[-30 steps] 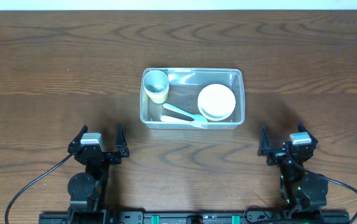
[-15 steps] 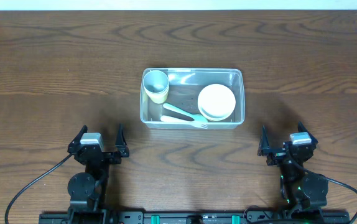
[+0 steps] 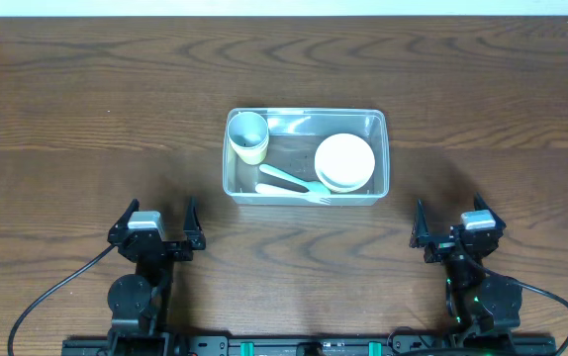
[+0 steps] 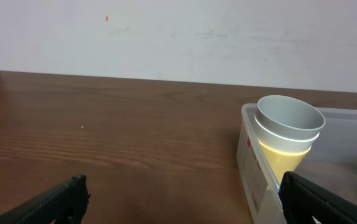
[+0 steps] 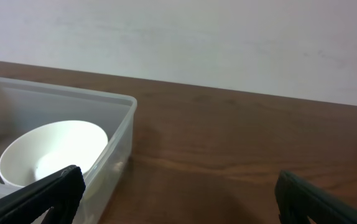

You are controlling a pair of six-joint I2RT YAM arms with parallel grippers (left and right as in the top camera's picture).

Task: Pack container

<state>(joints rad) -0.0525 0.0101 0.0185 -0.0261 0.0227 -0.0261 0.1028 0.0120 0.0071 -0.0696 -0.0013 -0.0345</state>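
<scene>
The clear plastic container (image 3: 381, 158) stands at the table's middle. Inside it are stacked cups, grey over yellow (image 3: 249, 135), at the left, stacked white and yellow bowls (image 3: 344, 162) at the right, and pale utensils (image 3: 294, 184) along the front. My left gripper (image 3: 156, 223) is open and empty at the near left, well clear of the container. My right gripper (image 3: 452, 219) is open and empty at the near right. The left wrist view shows the cups (image 4: 287, 134) and the container wall (image 4: 253, 165). The right wrist view shows the white bowl (image 5: 51, 154) and the container corner (image 5: 119, 130).
Bare brown wooden table (image 3: 96, 109) surrounds the container on all sides. A white wall (image 4: 178, 37) stands behind the table's far edge. Black cables (image 3: 47, 297) run near the arm bases at the front edge.
</scene>
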